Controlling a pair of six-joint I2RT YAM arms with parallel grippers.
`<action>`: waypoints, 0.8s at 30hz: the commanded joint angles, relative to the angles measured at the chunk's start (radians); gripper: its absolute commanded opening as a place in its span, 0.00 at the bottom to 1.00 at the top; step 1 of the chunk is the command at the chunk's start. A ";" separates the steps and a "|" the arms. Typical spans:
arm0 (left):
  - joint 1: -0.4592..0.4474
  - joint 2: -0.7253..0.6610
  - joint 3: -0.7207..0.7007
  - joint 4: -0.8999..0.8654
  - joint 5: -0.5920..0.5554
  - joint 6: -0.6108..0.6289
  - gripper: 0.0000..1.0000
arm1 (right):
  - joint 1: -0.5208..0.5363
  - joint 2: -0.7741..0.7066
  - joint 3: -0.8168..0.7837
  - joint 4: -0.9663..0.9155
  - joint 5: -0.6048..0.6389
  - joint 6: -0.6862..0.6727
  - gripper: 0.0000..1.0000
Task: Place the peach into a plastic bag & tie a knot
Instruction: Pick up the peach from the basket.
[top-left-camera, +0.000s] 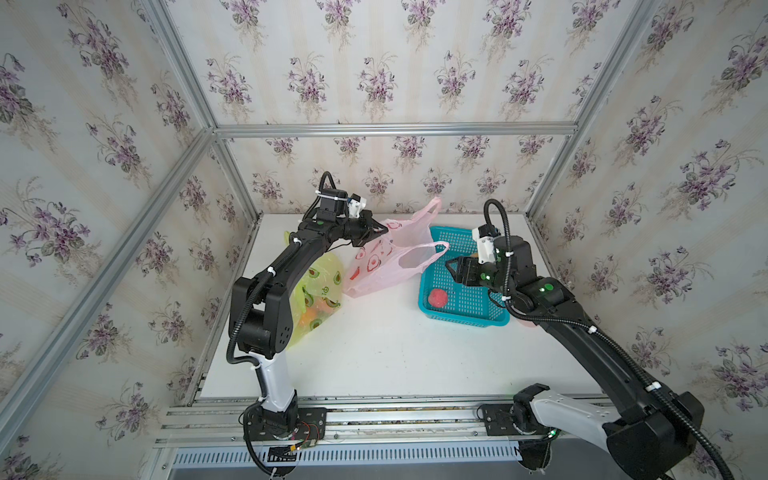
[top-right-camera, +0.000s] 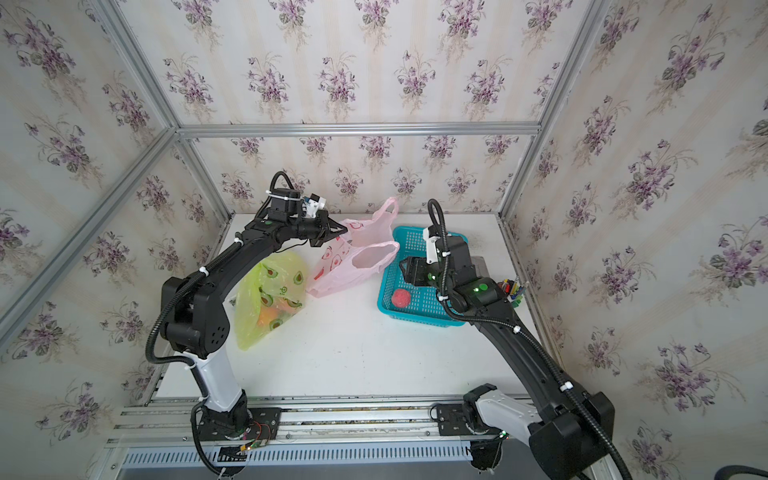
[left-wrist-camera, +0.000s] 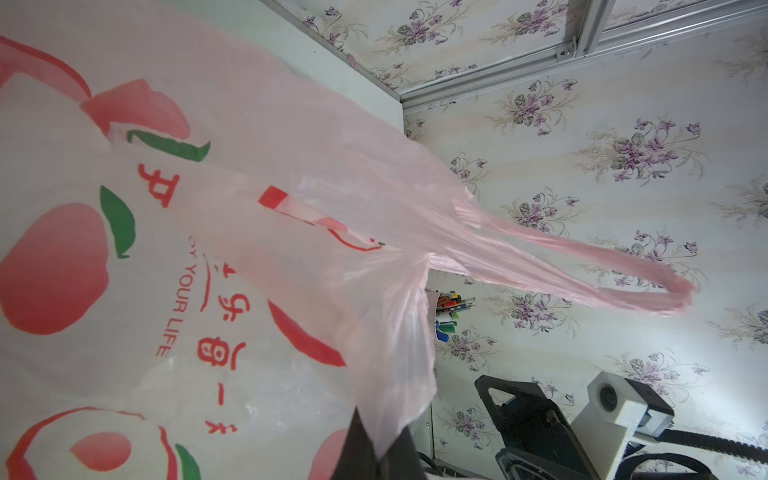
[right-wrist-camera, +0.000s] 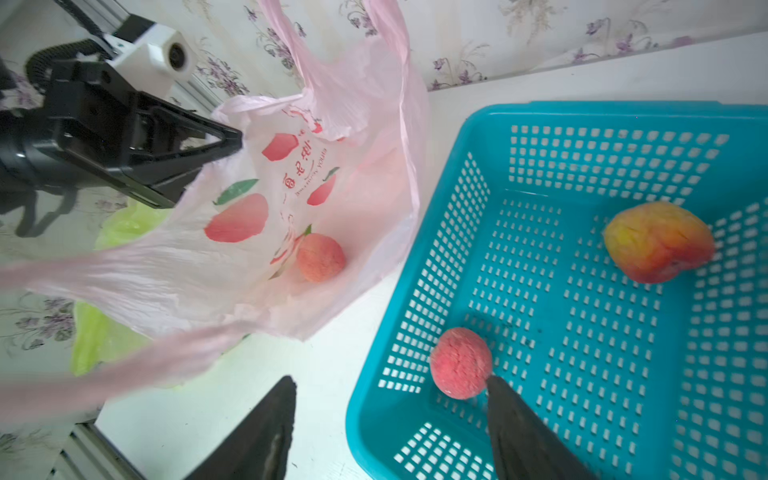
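The left arm (top-left-camera: 291, 257) has its jaws pressed together on the rim of the pink bag (top-left-camera: 386, 266), holding its mouth up and open above the table (top-left-camera: 395, 353). The right arm (top-left-camera: 582, 332) has its jaws well apart and gripping nothing, hanging over the near corner of the blue basket (top-left-camera: 465, 319). Both tips are well above the red peach (right-wrist-camera: 460, 362), not touching it. There are two bags: the pink one with its two loose handles, and a yellow-green bag (top-left-camera: 318, 291) with an avocado print lying by the left arm with orange fruit inside. There is one basket. Three loose fruits show: a peach (right-wrist-camera: 321, 257) lying inside the pink bag, and in the basket the red peach and a yellow-red fruit (right-wrist-camera: 658, 241). The table is plain white, walled in by floral wallpaper (top-left-camera: 374, 75) on an aluminium frame (top-left-camera: 395, 129)
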 joint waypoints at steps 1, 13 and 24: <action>0.003 -0.010 -0.008 0.026 0.001 0.008 0.00 | -0.028 0.023 -0.024 -0.002 0.034 -0.002 0.70; 0.001 -0.053 -0.048 0.020 0.016 0.029 0.00 | -0.093 0.344 -0.056 0.094 -0.179 -0.017 0.77; 0.001 -0.075 -0.057 0.018 0.019 0.033 0.00 | -0.055 0.527 -0.051 0.139 -0.203 -0.031 0.79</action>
